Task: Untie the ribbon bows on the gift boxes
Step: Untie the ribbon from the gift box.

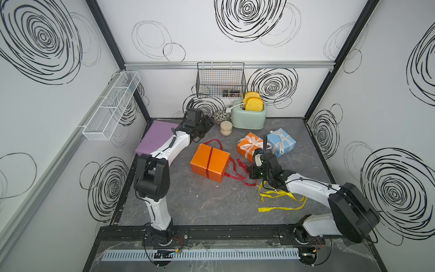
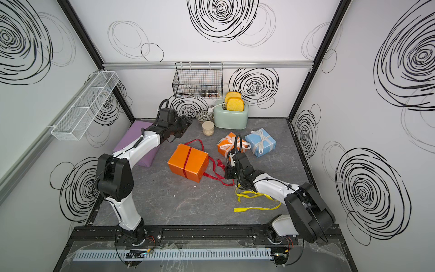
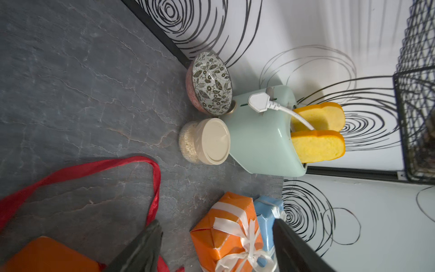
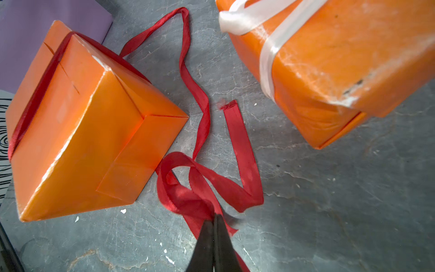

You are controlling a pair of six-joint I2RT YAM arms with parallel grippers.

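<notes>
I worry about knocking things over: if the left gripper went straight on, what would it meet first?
Probably the beige-lidded jar, just ahead of the open left gripper and beside the mint toaster. Height is unclear, so it might pass above.

The medium orange paper-wrapped box (image 4: 94, 131) looks glossy, its folds crisp; the dark red satin ribbon (image 4: 241, 150) shines softly. The smaller orange box (image 4: 341, 70) shows scuffed, whitened edges under a silvery-white satin ribbon (image 4: 270, 58). The grey stone-look tabletop (image 1: 200, 202) is matt and veined. At upper centre of a top view, the mint-green toaster (image 1: 249, 117) looks smooth, faintly shiny.
</notes>
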